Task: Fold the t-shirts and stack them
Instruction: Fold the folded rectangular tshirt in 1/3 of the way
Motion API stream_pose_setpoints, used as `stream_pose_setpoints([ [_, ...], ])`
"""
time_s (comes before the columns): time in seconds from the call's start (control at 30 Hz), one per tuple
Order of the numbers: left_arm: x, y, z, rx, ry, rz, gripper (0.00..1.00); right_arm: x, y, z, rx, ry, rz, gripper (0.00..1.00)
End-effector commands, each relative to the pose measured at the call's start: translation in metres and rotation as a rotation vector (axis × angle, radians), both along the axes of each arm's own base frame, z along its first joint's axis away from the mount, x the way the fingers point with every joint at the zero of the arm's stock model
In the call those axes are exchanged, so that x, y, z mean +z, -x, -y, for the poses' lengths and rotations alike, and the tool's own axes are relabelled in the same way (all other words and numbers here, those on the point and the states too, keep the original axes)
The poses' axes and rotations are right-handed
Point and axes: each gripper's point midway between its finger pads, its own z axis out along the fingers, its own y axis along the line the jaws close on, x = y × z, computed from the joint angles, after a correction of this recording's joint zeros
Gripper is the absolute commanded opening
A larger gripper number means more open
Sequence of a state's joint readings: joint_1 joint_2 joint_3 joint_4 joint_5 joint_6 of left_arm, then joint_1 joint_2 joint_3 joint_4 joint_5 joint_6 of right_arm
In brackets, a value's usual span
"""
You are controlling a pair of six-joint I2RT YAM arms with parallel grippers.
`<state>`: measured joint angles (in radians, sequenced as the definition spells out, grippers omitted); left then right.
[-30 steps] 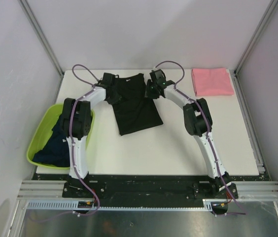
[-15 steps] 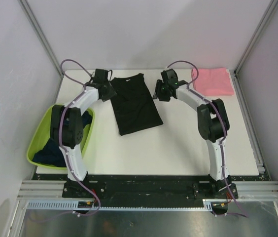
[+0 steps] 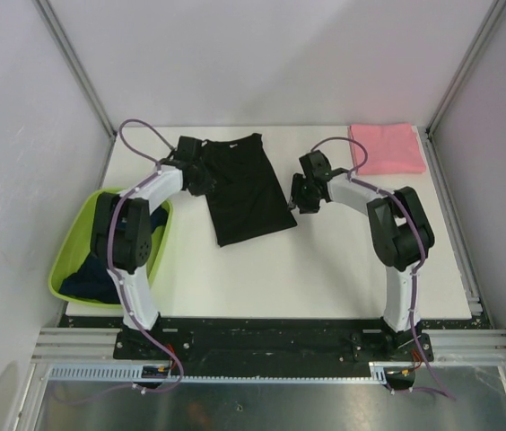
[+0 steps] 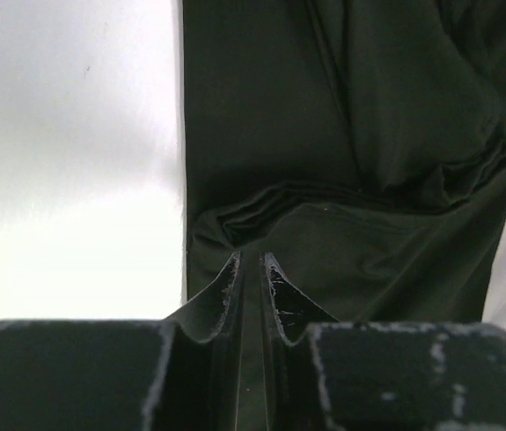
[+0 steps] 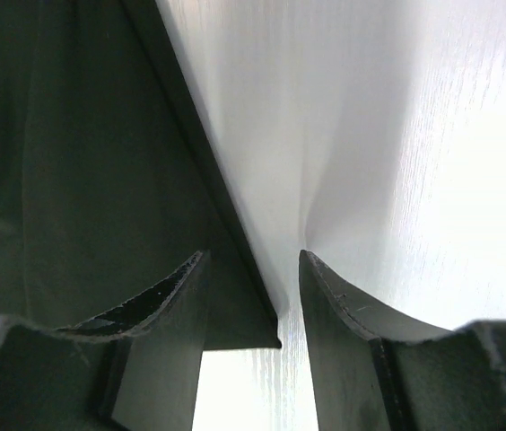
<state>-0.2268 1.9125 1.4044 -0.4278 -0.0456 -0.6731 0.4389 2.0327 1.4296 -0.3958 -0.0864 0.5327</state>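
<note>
Left hand (image 4: 253,262) hovers shut over black t-shirt (image 3: 248,197) at left edge, cloth lying flat. Right hand (image 5: 251,269) part open, astride its near right corner on worktop (image 3: 343,260).

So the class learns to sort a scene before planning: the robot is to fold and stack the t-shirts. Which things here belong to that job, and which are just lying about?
Belong to the job:
black t-shirt, spread mid-table
pink t-shirt, folded, far right corner
navy shirts, heaped in the basin

Just lying about:
lime-green basin
aluminium frame
</note>
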Motion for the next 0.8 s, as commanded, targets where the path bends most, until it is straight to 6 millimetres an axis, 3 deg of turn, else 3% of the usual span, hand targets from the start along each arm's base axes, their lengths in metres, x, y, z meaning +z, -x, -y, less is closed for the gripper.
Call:
stream_pose_setpoints([
  [0.0,-0.012,-0.009,0.009,-0.025,0.011,-0.011,0.14,0.014,0.009,-0.005,0.027,-0.004,0.033,0.49],
  [0.3,-0.035,-0.02,-0.002,0.013,-0.019,-0.044,0.12,0.0,0.03,-0.002,0.043,0.023,-0.011,0.49],
  [0.77,-0.039,-0.038,-0.02,0.059,-0.086,-0.024,0.13,-0.008,0.055,0.003,0.053,0.027,-0.045,0.46],
])
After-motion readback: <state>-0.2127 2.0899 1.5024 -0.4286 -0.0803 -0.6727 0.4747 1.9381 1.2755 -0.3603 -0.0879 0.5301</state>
